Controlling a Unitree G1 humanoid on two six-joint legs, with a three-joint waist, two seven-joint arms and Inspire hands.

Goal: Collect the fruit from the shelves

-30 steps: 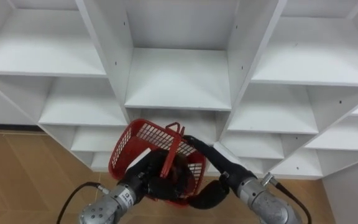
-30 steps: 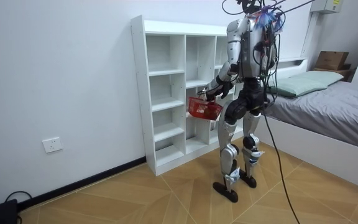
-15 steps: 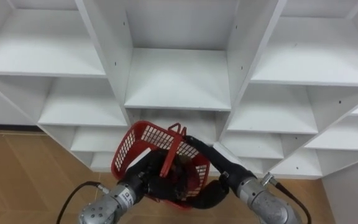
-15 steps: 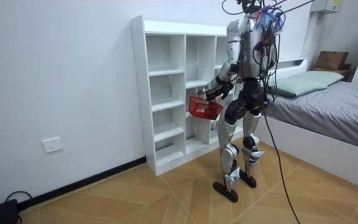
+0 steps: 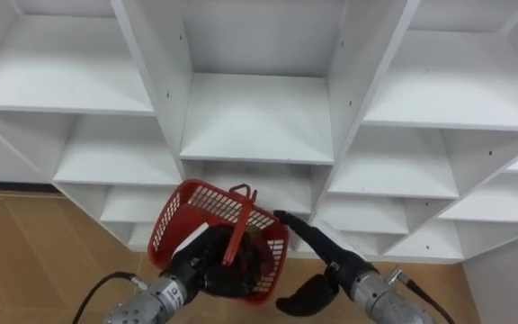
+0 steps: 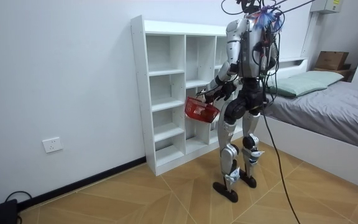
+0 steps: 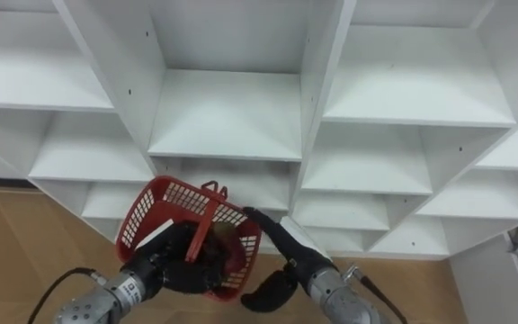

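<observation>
Though tilted, red basket [image 5: 184,216] in left hand [image 5: 208,268].

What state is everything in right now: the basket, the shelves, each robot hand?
Red basket: off the floor, tilted, held before the shelves.
White closet: open-fronted, shelves in view bare.
Left robot hand: curled round the basket's handle.
Right robot hand: open, fingers straight toward the basket's rim.

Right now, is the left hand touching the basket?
Touching. The left eye view shows the left hand curled round the handle of the basket, holding it up.
</observation>
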